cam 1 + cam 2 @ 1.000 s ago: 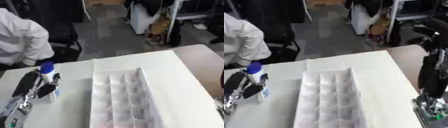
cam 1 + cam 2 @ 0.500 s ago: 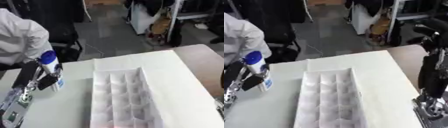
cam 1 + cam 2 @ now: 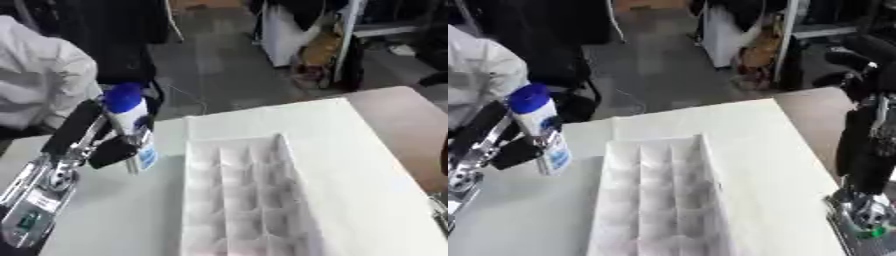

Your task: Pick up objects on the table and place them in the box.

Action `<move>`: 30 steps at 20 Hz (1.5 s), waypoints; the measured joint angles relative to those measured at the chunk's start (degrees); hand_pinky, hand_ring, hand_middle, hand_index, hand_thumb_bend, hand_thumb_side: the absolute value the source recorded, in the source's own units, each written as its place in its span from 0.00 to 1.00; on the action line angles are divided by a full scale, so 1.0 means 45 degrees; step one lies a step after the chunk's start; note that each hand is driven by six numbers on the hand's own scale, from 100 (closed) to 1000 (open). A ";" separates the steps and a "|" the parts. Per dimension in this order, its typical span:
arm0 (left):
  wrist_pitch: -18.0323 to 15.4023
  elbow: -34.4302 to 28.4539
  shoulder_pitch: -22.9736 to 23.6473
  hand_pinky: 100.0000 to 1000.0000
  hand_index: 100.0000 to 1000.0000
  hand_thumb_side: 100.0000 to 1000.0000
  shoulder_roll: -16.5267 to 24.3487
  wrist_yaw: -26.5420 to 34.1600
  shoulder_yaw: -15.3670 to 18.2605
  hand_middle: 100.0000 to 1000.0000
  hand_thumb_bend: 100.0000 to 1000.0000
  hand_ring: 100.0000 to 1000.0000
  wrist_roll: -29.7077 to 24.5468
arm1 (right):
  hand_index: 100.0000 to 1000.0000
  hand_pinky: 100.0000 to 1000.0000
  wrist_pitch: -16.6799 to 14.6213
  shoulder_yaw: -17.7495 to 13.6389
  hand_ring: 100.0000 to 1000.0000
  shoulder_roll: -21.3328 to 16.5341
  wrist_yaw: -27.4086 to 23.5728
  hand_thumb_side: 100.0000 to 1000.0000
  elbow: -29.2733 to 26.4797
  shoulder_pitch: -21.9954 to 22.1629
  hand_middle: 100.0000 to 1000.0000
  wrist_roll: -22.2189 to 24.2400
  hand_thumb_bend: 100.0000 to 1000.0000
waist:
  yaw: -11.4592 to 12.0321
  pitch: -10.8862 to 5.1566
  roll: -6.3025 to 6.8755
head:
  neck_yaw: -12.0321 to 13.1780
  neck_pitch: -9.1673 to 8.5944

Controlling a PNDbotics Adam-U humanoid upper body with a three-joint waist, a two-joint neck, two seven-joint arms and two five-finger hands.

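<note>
At the near right edge of the right eye view, the right hand (image 3: 866,212) is seen only partly, raised beside the white worktop (image 3: 772,150), and whether its fingers are straight or curled cannot be told. In the middle of the worktop, the white divided box of thin card (image 3: 245,195) is laid open, its small compartments appearing unfilled. To the left of the box, the white plastic bottle with a blue cap and blue label (image 3: 133,131) is held upright and lifted clear of the worktop, just beside the box's far left corner but not yet over it. The left hand (image 3: 92,142) is clenched on the bottle, the mid-body being taken between dark fingers and thumb. The bottle is judged to be light and stiff, with a smooth skin that may slip; a hold around the mid-body, below the cap, is judged safest. The card partitions are likely flimsy, so a gentle lowering is called for. Beyond the worktop, a grey floor and dark furniture are visible.
</note>
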 measured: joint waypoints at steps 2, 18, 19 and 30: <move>-0.0486 -0.0089 -0.0111 0.00 0.31 0.70 0.0016 0.0254 -0.0162 0.00 0.00 0.00 -0.0511 | 0.74 0.44 -0.0001 0.0007 0.63 0.0000 -0.0025 0.85 0.0000 -0.0014 0.66 0.0009 0.00 | -0.0040 -0.0001 0.0013 | 0.0000 0.0000; -0.4996 0.0803 -0.1061 0.00 0.36 0.77 -0.0055 0.3371 -0.1111 0.00 0.00 0.00 -0.4092 | 0.74 0.44 -0.0057 0.0201 0.63 0.0098 -0.0182 0.85 0.0000 -0.0461 0.66 0.0270 0.00 | -0.0491 0.0087 0.0201 | 0.0034 -0.0024; -0.5059 0.0885 -0.1101 0.00 0.36 0.77 -0.0086 0.3450 -0.1107 0.00 0.00 0.00 -0.4231 | 0.74 0.44 -0.0061 0.0215 0.63 0.0098 -0.0184 0.85 0.0000 -0.0465 0.66 0.0274 0.00 | -0.0521 0.0089 0.0212 | 0.0036 -0.0034; -0.5355 0.1446 -0.1201 0.41 0.77 1.00 -0.0248 0.3662 -0.0871 0.63 0.00 0.41 -0.4060 | 0.74 0.44 -0.0080 0.0233 0.63 0.0109 -0.0224 0.85 0.0000 -0.0645 0.66 0.0293 0.00 | -0.0679 0.0165 0.0290 | 0.0036 -0.0112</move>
